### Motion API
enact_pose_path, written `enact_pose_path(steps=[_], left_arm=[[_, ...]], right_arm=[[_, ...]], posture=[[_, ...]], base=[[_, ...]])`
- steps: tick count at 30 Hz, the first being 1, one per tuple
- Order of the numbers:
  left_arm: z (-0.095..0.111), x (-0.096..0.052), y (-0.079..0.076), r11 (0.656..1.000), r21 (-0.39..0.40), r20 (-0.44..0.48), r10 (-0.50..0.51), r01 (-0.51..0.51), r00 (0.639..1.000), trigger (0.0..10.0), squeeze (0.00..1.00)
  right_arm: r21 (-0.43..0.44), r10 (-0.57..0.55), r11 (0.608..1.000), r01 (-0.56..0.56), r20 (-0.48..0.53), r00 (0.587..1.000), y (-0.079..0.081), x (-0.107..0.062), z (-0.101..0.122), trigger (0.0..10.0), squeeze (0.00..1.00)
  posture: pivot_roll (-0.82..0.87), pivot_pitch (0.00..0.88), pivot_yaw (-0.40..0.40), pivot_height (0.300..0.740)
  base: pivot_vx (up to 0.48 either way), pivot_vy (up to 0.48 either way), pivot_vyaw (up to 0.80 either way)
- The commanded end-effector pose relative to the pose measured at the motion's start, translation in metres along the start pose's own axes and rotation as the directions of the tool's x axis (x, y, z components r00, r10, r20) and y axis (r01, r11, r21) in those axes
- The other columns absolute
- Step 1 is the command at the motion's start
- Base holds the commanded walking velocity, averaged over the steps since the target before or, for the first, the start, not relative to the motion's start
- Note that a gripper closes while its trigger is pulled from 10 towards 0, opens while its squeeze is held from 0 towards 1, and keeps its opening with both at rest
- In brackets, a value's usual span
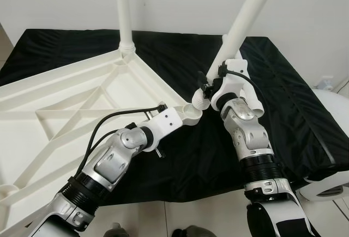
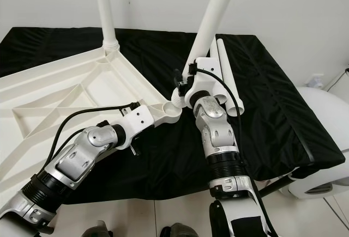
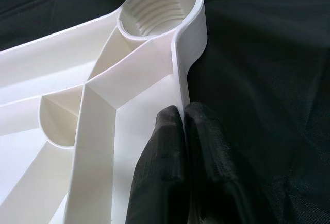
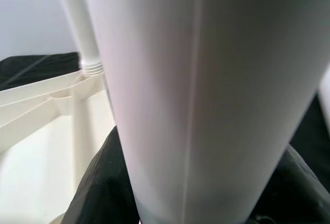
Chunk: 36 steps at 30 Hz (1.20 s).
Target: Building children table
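The white plastic tabletop lies upside down on a black cloth. One white leg stands upright in its far corner socket. My right gripper is shut on a second white leg, which is tilted. That leg's threaded end sits just above the near corner socket. My left gripper is shut on the tabletop's rim, a little to the left of that socket. In the right wrist view my black fingers flank the leg.
Two spare white legs lie on the cloth behind my right arm. A rounded white object stands off the right end of the cloth-covered surface. A white wall runs close behind, and tiled floor shows at the front edge.
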<state>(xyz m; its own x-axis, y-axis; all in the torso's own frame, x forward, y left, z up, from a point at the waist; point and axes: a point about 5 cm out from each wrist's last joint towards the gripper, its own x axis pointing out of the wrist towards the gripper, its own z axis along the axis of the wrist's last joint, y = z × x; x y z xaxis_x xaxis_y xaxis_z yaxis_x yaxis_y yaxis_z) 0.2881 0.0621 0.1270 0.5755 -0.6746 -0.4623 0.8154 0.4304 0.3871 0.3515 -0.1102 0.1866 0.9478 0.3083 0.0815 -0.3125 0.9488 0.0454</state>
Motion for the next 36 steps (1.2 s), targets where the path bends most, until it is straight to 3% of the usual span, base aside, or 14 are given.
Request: enact_pose_path(steps=[1, 9, 16, 22, 36], left_arm=[[-0.015, 0.002, -0.011, 0.997, -0.004, -0.074, -0.080, 0.080, 0.994, 10.0, 0.00], [-0.010, 0.003, -0.011, 0.998, -0.005, -0.055, -0.069, 0.069, 0.996, 10.0, 0.00], [-0.010, 0.003, -0.011, 0.998, -0.005, -0.051, -0.070, 0.070, 0.996, 10.0, 0.00], [-0.009, 0.002, -0.011, 0.998, -0.004, -0.049, -0.068, 0.068, 0.996, 10.0, 0.00], [-0.010, 0.002, -0.012, 0.998, -0.004, -0.052, -0.065, 0.065, 0.996, 10.0, 0.00]], right_arm=[[-0.002, 0.023, 1.000, -0.023, -0.014, 1.000, 0.000, 0.000, -0.001, 10.0, 0.00], [0.005, 0.113, 0.994, -0.113, -0.087, 0.990, 0.007, -0.003, -0.017, 10.0, 0.00], [0.000, 0.108, 0.994, -0.109, -0.144, 0.984, 0.003, -0.006, -0.031, 10.0, 0.00], [-0.088, 0.100, 0.989, -0.123, -0.228, 0.969, 0.000, -0.011, -0.044, 10.0, 0.00], [-0.142, 0.118, 0.977, -0.158, -0.252, 0.961, -0.003, -0.015, -0.044, 10.0, 0.00]], posture=[[0.05, 0.000, -0.074, 0.740], [0.05, 0.000, -0.080, 0.740], [0.05, 0.000, -0.081, 0.740], [0.05, 0.000, -0.078, 0.740], [0.05, 0.000, -0.080, 0.740]], base=[[0.000, 0.000, 0.00], [0.000, 0.000, 0.00], [0.000, 0.000, 0.00], [0.000, 0.000, 0.00], [0.000, 0.000, 0.00]])
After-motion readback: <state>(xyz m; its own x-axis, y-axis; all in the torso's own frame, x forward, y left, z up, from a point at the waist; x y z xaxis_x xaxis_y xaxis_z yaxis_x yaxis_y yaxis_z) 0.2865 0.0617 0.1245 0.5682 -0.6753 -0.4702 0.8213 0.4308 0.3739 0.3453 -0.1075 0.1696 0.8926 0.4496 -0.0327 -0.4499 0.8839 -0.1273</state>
